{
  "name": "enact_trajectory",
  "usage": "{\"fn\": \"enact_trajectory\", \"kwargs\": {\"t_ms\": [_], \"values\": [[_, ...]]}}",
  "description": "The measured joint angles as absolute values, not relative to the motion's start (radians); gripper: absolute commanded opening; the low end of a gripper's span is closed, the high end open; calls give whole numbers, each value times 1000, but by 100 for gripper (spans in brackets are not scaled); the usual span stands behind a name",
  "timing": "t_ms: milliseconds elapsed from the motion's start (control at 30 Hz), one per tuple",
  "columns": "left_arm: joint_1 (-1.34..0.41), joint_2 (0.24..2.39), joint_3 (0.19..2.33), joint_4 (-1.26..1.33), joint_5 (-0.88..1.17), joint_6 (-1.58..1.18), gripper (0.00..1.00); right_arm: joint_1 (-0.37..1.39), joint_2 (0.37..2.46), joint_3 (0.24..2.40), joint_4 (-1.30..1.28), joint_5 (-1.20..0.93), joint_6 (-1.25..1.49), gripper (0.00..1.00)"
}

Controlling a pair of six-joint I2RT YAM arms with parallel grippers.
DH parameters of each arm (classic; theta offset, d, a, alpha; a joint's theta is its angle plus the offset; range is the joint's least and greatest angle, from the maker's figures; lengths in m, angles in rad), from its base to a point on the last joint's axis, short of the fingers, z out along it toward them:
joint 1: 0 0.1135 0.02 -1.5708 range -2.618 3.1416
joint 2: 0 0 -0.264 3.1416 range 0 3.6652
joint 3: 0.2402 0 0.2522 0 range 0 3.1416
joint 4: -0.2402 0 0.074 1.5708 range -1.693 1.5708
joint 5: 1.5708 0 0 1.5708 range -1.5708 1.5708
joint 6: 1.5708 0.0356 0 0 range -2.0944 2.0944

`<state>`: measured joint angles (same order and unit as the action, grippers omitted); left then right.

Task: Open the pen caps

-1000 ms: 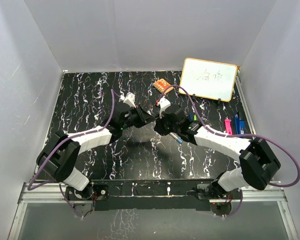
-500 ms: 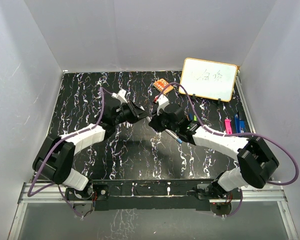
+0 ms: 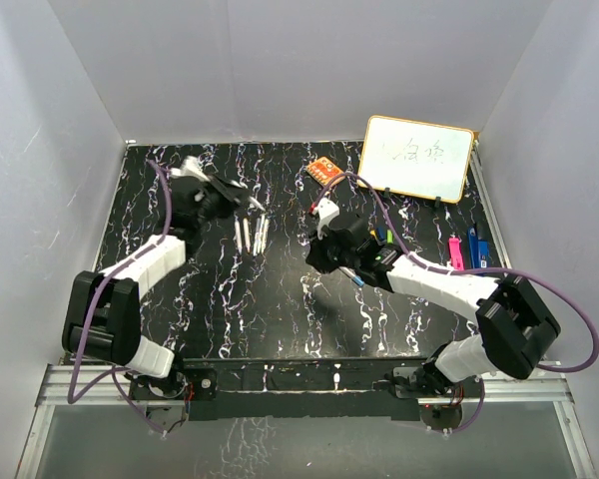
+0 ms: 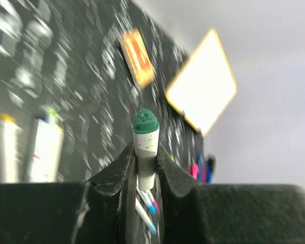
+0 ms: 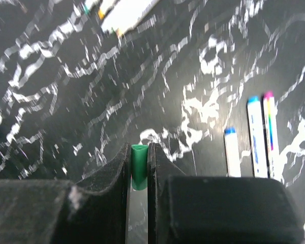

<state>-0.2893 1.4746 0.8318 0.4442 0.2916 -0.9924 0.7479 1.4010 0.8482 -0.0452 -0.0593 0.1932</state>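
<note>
the left jaws are almost together, clamped on the white barrel of a marker that stands up between them. its bare green tip pokes out well past the jaw ends. the right jaws are likewise nearly shut, leaving only a narrow slot. that slot is filled by the green cap, pinched on both sides, with its end about level with the jaw ends. so the cap is off its marker. in the top view the two sets of jaws are well apart: the left arm reaches over the left half of the worktop, and the right arm ends near the middle.

just beside the left jaws, on the side toward the right jaws, four white markers lie side by side on the worktop. in the left wrist view two of them show to the left of the jaws, with tips that look yellow and green, though the blur makes that unsure. beyond the left jaws in that view are an orange block and a whiteboard.

to the right of the right jaws, clear of them, three more markers lie on the worktop, two with blue ends and one with a pink end.
</note>
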Motion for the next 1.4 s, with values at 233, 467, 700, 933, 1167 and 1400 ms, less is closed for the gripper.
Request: {"fn": "enact_trajectory", "kwargs": {"t_ms": [233, 467, 700, 933, 1167, 1400], "values": [[-166, 1469, 844, 455, 171, -975, 0, 746, 1400, 835, -186, -45, 189, 0], [-170, 1456, 899, 313, 179, -880, 0, 724, 1405, 876, -246, 74, 192, 0], [-167, 1449, 984, 61, 184, -728, 0, 590, 1530, 1012, -274, 127, 192, 0], [-153, 1477, 1052, -75, 184, -609, 0, 501, 1647, 1068, -292, 128, 181, 0], [-105, 1568, 1053, -160, 197, -553, 0, 469, 1741, 1142, -297, 126, 162, 0], [-79, 1599, 1053, -189, 213, -524, 0, 455, 1845, 1195, -299, 124, 155, 0]]}}
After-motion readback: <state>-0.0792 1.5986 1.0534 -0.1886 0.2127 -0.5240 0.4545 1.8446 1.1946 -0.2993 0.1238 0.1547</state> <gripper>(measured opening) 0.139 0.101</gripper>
